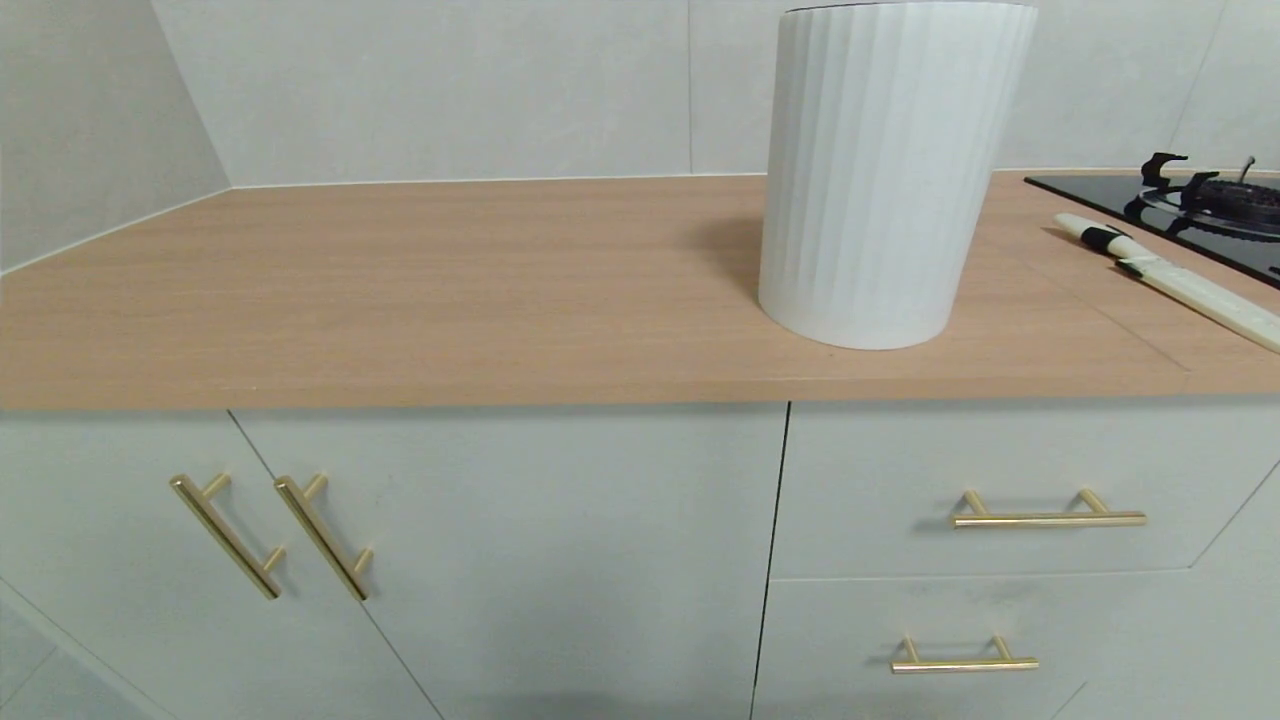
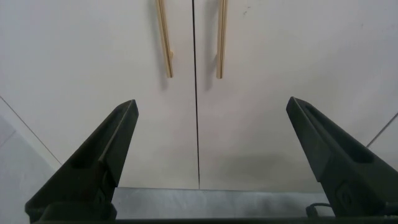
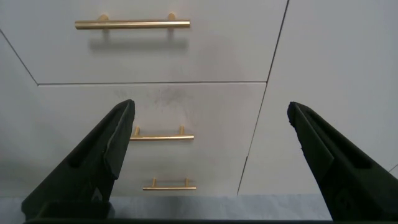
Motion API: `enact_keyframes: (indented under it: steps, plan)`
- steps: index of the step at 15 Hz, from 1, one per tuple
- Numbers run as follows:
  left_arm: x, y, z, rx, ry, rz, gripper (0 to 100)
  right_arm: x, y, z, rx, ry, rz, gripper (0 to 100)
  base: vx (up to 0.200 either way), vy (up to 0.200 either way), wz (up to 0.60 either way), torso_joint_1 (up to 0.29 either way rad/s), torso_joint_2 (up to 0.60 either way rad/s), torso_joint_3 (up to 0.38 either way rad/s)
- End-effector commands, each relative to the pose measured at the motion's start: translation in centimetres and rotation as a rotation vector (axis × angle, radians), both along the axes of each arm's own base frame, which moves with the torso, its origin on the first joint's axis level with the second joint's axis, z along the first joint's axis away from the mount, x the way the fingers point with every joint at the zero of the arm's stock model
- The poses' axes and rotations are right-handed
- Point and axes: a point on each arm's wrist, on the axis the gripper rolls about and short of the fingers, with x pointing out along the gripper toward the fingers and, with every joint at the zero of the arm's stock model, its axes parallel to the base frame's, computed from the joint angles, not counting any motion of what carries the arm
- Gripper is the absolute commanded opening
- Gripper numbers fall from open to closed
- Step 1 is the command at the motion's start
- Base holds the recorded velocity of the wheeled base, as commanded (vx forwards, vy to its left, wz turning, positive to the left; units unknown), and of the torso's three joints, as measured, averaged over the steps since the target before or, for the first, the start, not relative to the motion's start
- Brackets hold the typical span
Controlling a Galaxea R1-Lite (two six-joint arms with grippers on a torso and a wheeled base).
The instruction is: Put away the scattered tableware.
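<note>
A tall white ribbed container (image 1: 885,170) stands on the wooden countertop (image 1: 400,290), right of centre. A cream knife with a black band (image 1: 1165,278) lies flat at the counter's right end, beside the stove. My left gripper (image 2: 211,109) is open with nothing between its fingers, low down and facing the two cabinet doors (image 2: 112,93). My right gripper (image 3: 211,109) is open and holds nothing, low down and facing the drawer fronts (image 3: 155,59).
A black gas stove (image 1: 1200,205) sits at the counter's far right. Below are two cabinet doors with slanted gold handles (image 1: 320,535) and drawers with gold bar handles (image 1: 1045,515). Tiled walls close the back and left. The counter's left half is bare wood.
</note>
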Motion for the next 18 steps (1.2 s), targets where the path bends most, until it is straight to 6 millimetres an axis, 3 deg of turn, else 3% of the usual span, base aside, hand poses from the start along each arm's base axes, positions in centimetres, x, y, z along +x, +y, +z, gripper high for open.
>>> enact_keyframes:
  steps: [1, 9, 18]
  plan:
    - [0.00, 0.00, 0.00, 0.002, 0.000, 0.001, 100, 0.01, 0.00, 0.00, 0.000, 0.002, 0.000, 100, 0.000, -0.200, 0.00, -0.002, 0.00, 0.002]
    - [0.00, 0.00, 0.00, -0.002, 0.000, 0.001, 100, 0.01, 0.00, 0.00, 0.000, 0.002, 0.000, 100, 0.000, -0.200, 0.00, 0.004, 0.00, 0.000]
    - [0.00, 0.00, 0.00, -0.002, 0.000, 0.001, 100, 0.01, 0.00, 0.01, 0.000, 0.001, -0.001, 100, 0.000, 0.000, 0.00, 0.000, 0.00, 0.000]
